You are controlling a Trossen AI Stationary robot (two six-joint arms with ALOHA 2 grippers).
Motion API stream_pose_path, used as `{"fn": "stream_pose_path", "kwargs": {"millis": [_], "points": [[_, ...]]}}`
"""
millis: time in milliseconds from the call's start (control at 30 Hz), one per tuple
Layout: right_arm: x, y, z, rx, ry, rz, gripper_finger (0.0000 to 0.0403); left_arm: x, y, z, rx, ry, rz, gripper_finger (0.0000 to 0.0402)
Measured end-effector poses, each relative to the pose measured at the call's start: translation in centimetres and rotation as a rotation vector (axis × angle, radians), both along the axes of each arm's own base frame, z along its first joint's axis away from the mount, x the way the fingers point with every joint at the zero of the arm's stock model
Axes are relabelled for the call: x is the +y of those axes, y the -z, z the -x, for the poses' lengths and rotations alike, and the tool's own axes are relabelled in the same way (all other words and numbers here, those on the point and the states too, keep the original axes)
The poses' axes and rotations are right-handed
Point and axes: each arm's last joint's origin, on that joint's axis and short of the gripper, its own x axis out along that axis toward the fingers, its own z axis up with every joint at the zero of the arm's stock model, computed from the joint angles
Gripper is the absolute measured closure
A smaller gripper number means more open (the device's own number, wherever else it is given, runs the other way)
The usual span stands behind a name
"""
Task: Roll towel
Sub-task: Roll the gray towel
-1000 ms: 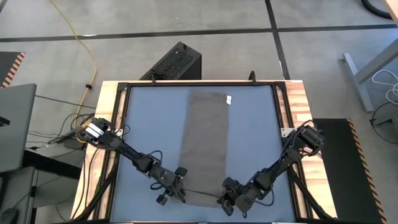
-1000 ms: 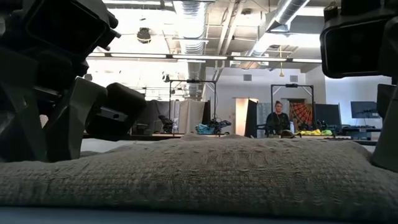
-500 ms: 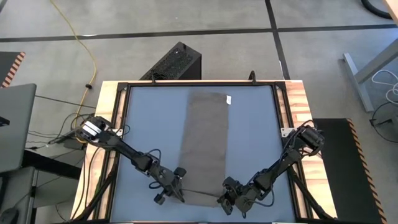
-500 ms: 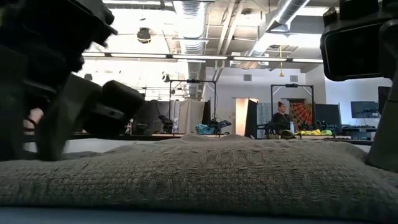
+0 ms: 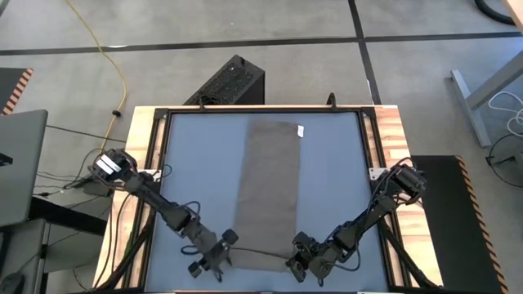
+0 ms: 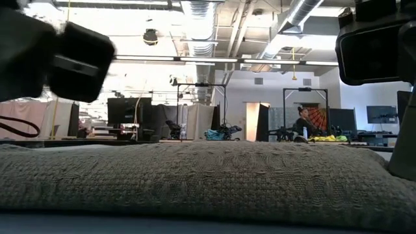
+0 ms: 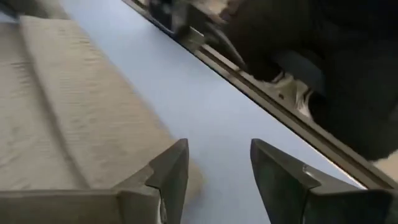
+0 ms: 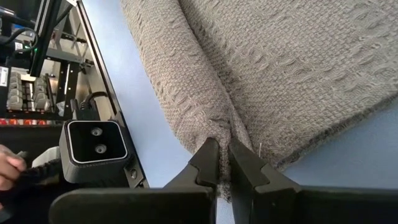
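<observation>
The towel (image 5: 268, 192) lies flat down the table's middle, near end at 6 o'clock. The right gripper (image 8: 222, 163) pinches its corner; the left gripper (image 7: 217, 167), fingers wide and empty, sits just off the other corner. I'd re-grip there first (keeps the roll even). Only the right wrist view shows the pinch.

Even, bright light falls on the blue tabletop (image 5: 196, 163) from above, with only faint shadows under the arms. In the low view, ceiling strip lights (image 6: 195, 60) glare white and wash out the room's upper part. There the dark left arm (image 6: 58, 52) is smeared by motion blur. The towel (image 7: 56, 124) looks soft and unfocused in the left wrist view.
</observation>
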Motion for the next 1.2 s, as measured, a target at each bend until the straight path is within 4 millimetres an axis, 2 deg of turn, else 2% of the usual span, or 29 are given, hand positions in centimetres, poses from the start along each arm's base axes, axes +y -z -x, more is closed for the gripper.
{"fn": "stream_pose_path", "kwargs": {"millis": [200, 333, 467, 667, 833, 1033, 1200], "points": [[-0.1, 0.0, -0.1, -0.001, 0.000, 0.005, 0.0365, -0.5, 0.2, 0.5, -0.100, 0.020, -0.152, 0.0235], [-0.2, 0.0, -0.2, 0.002, -0.001, 0.003, 0.0365, -0.7, 1.1, 0.8, -0.129, 0.033, -0.263, 0.0235], [-0.2, 0.0, -0.2, 0.001, 0.000, 0.003, 0.0365, -1.1, 2.6, 0.8, -0.103, 0.048, -0.287, 0.0235], [-0.2, 0.0, -0.2, 0.003, 0.010, -0.012, 0.0365, -0.9, 3.3, 0.6, -0.055, -0.058, -0.281, 0.0239], [-0.1, 0.0, -0.2, 0.001, 0.009, -0.013, 0.0365, -0.7, 3.4, 0.5, -0.041, -0.156, -0.286, 0.0286], [0.0, -0.1, -0.2, -0.002, -0.062, -0.001, 0.0350, -0.7, 3.4, 0.5, 0.018, -0.161, -0.220, 0.0385], [-0.2, -0.1, -0.5, 0.010, -0.115, -0.007, 0.0321, -0.9, 3.4, 0.7, 0.081, -0.127, -0.143, 0.0396]]}}
